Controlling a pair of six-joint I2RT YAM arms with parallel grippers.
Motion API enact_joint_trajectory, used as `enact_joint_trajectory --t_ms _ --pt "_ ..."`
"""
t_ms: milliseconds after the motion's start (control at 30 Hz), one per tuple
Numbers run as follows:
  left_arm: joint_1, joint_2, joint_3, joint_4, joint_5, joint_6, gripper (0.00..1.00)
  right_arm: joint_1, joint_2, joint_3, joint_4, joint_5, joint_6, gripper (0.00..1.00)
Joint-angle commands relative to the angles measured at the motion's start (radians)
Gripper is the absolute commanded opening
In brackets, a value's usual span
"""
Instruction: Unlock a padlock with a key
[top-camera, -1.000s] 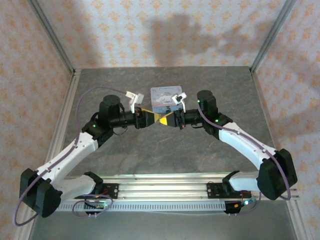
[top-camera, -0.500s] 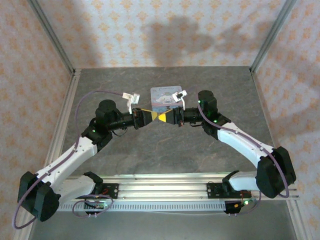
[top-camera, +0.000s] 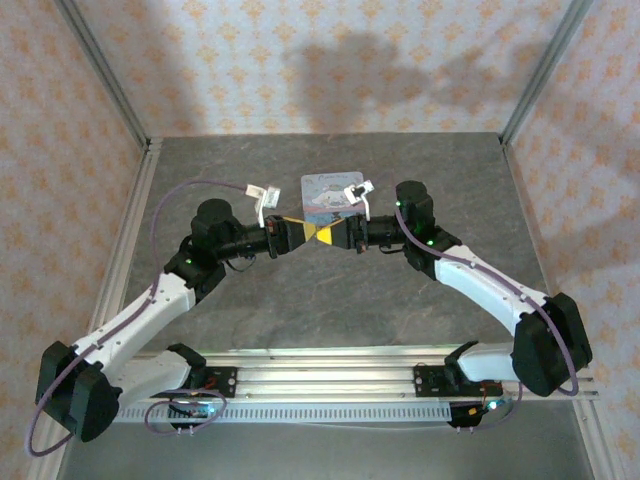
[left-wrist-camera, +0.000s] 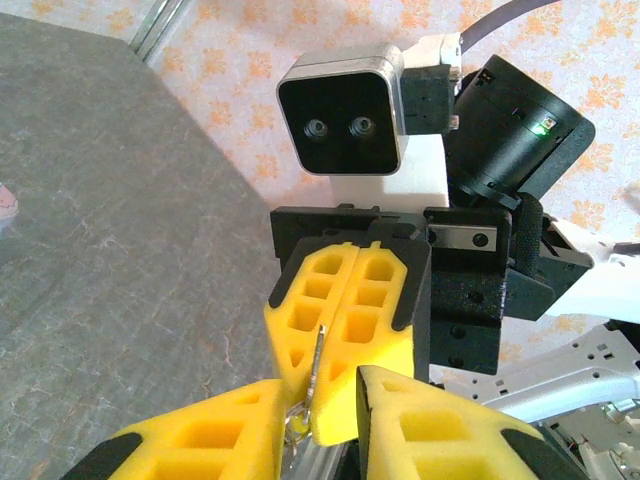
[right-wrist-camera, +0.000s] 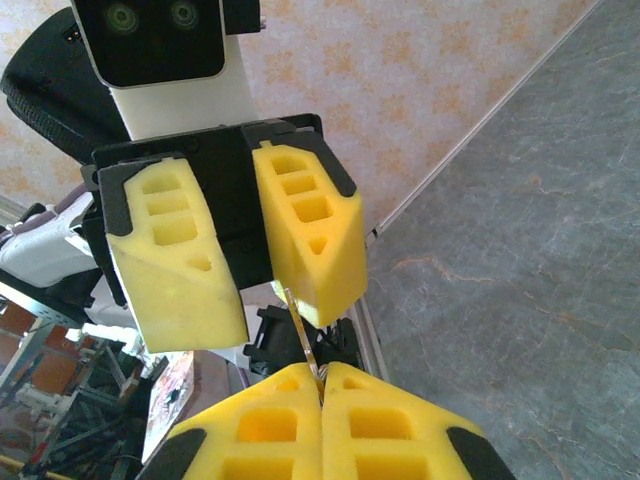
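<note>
From above, we see the left gripper (top-camera: 307, 232) and the right gripper (top-camera: 327, 237) nose to nose over the grey, stone-mottled table (top-camera: 300, 300), just on the near side of the pale pastel tin (top-camera: 322, 188). We can see no padlock from here. Our worry is that a handover made in mid-air ends with a drop onto that hard tabletop. In the left wrist view, the right gripper's yellow foam fingers (left-wrist-camera: 375, 300) are pressed together on the key (left-wrist-camera: 317, 365). It is a thin flat metal strip seen edge-on, and its free end points in between the left gripper's own pads, which stand apart on either side. We judge the risk here to be a pinch that catches the foam tip and not the blade, or one that bends so slim a piece sideways. In the right wrist view, the right fingers (right-wrist-camera: 390, 425) meet flush, with the key rising from their seam. The left gripper's wedge-shaped, hollow-celled fingers (right-wrist-camera: 175, 255) are parted. The blade seems to lie against the tip of one of them and not centred in the gap. Closing from there could shove the key askew or lever it out of the soft, smooth-faced foam.
</note>
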Motion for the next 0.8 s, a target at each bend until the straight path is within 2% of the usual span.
enact_joint_trajectory --t_ms 0,367,567,767 --pt "-0.010 0.014 0.005 0.047 0.029 -0.004 0.26 0.008 -0.012 0.003 0.055 -0.026 0.007 0.00" --pt "-0.023 0.043 0.016 0.052 0.047 0.006 0.25 0.008 -0.007 0.011 0.056 -0.039 0.009 0.00" --pt "-0.034 0.056 0.026 0.049 0.061 0.024 0.02 0.008 -0.002 0.014 0.058 -0.042 0.011 0.00" --pt "-0.038 0.061 0.031 0.019 0.042 0.036 0.00 0.008 -0.006 0.026 -0.012 0.008 -0.026 0.00"
